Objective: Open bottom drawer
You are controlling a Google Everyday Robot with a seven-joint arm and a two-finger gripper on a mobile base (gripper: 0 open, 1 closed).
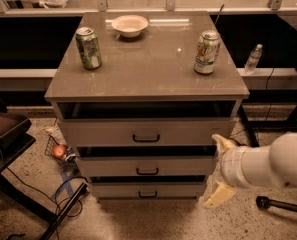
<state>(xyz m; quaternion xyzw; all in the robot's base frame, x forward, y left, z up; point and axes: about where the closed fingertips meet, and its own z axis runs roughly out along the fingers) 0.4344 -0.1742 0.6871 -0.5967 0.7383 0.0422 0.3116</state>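
Note:
The grey-beige cabinet [147, 64] has three drawers with black bar handles. The bottom drawer [113, 190] is the lowest and slimmest, just above the floor, with its handle [148, 194] at the middle. A dark gap shows above its front. My gripper [219, 170] is at the cabinet's right front corner, level with the middle and bottom drawers. Its two pale fingers [222, 143] are spread wide apart and hold nothing. It is to the right of the bottom drawer's handle and does not touch it.
On the cabinet top stand two green cans [88, 47] [207, 51] and a white bowl [130, 25]. A dark chair [5, 129] and cables [63, 204] lie at the left. A plastic bottle [253, 59] stands behind on the right. A black bar [283, 204] lies on the floor at the right.

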